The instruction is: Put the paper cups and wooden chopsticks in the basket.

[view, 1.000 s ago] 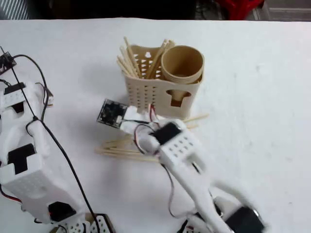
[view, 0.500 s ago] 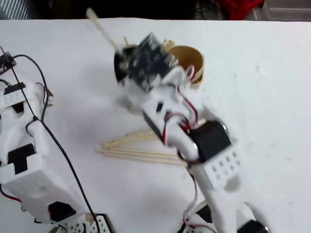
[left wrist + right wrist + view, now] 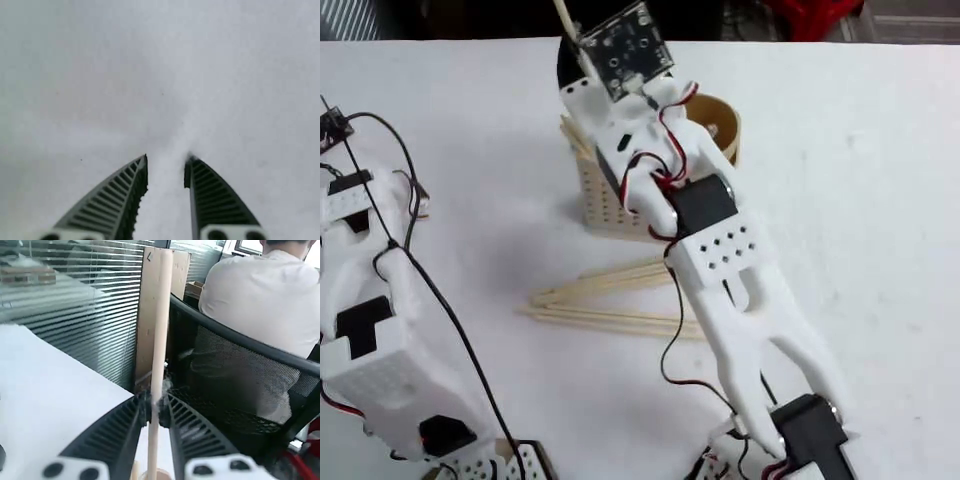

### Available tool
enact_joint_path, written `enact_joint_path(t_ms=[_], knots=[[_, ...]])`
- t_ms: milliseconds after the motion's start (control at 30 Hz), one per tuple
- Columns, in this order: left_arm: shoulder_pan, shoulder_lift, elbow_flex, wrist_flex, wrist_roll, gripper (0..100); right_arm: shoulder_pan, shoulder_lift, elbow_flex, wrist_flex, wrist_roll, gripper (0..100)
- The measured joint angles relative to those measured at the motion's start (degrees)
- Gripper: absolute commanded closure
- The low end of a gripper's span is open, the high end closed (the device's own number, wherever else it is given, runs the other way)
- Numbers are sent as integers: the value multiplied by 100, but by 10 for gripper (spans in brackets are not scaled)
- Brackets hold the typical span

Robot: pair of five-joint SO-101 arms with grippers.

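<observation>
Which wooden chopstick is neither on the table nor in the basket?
The chopstick clamped in the right gripper; the other chopsticks lie on the table or stand in the basket.

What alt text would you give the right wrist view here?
The right arm's jaws are shut on a wooden chopstick that sticks out well past their tips. Behind it are the white table, window blinds and a black mesh chair.
</observation>
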Motion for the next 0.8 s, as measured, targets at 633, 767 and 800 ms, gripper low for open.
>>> enact_joint_path(t_ms=[633,767,800], knots=[[0,0,0,0,0,861,0,-563,176,1319,-299,983],[0,0,0,0,0,861,-167,-1354,176,2927,-176,982],[0,0,0,0,0,861,-246,-1512,176,3349,44,983]])
